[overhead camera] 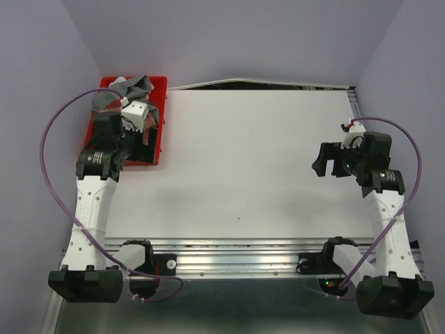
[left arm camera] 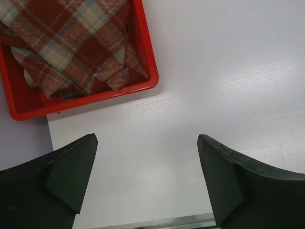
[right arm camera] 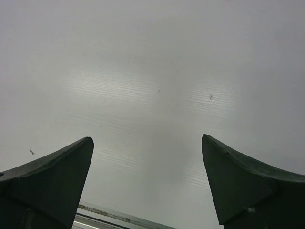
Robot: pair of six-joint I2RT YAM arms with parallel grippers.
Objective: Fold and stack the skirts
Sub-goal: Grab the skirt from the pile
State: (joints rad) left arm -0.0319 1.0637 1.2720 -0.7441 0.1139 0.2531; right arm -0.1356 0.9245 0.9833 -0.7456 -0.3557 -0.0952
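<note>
In tray, far-L bench corner: plaid skirt + grey skirt, bunched. L end effector nearest, wide open, empty; plaid just ahead-left. R end effector open, empty, well apart.

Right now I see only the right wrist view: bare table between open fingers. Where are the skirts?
Observer: Both are in the red tray at the far left corner of the table.
Operator: How do they lie in it?
Observer: The grey skirt shows at the tray's far end, bunched up. The plaid skirt fills the near end, crumpled.
Operator: Is the left arm holding either one?
Observer: No. The left gripper has its fingers open with nothing between them, over bare table beside a corner of the tray.
</note>
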